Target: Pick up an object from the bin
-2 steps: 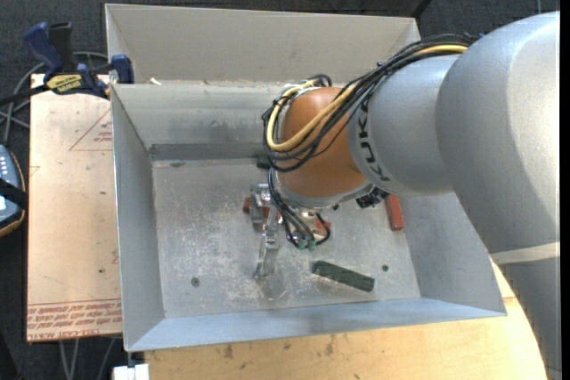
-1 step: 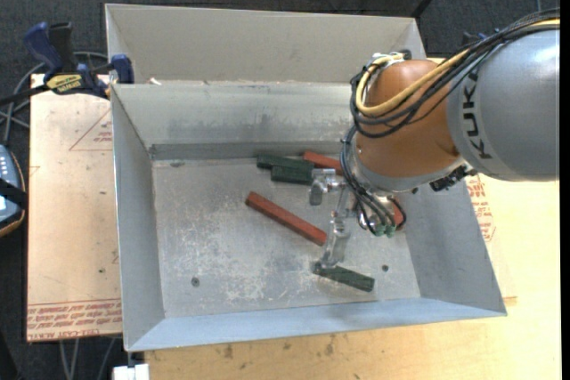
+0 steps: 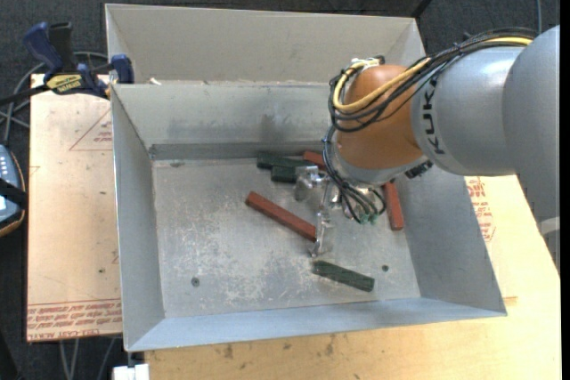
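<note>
Between red bar [image 3: 280,214] and dark green bar [image 3: 343,276] hangs the tool [image 3: 319,243]; open or closed, cannot tell

Open grey sheet-metal bin [image 3: 134,218]: dull grey walls; floor grey, speckled with pale scuff marks.
Long flat reddish-brown bar [image 3: 280,214], mid-floor: uniform brick red, no pattern.
Short flat dark green bar [image 3: 343,276], near the front wall: plain, close to black-green.
Dark green blocky piece [image 3: 278,165], at the back wall: same dark shade, unpatterned.
Narrow red-brown stick [image 3: 394,211], right side: plain rust red.
Rounded orange wrist cover [image 3: 378,125]: glossy orange-brown.
Arm casing [image 3: 499,111]: silver-grey with black lettering.
Cable bundle [image 3: 392,84]: yellow and black strands.
Pincer [image 3: 318,246]: bare silvery metal.
</note>
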### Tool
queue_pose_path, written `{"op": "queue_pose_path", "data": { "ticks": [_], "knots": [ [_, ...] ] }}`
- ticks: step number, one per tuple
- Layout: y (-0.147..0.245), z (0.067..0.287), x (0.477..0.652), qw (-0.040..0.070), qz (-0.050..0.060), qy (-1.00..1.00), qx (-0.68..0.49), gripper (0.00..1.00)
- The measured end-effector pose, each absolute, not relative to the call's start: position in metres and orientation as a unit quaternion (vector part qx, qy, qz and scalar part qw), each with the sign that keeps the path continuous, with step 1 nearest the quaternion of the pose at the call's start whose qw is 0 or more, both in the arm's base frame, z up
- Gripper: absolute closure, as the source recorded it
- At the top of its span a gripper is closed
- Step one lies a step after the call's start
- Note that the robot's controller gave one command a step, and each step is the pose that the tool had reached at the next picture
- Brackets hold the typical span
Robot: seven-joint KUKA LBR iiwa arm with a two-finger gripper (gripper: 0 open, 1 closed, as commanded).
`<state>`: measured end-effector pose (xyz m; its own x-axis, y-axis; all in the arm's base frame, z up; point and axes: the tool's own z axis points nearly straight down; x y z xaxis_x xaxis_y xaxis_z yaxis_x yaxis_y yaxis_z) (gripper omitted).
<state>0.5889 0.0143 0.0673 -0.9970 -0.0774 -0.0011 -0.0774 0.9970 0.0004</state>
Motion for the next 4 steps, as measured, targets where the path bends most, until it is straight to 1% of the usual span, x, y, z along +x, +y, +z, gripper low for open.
{"op": "queue_pose_path", "data": {
  "ticks": [1, 2, 3, 4],
  "knots": [
    [0.060, 0.099, 0.597, 0.003, 0.002, 1.000, 0.004, 0.00],
    [0.061, 0.069, 0.597, -0.001, 0.001, 0.999, 0.041, 0.00],
    [0.061, 0.071, 0.598, 0.001, 0.001, 0.999, 0.042, 1.00],
    [0.056, 0.219, 0.576, 0.005, 0.000, 0.997, -0.073, 1.00]
  ]
}}
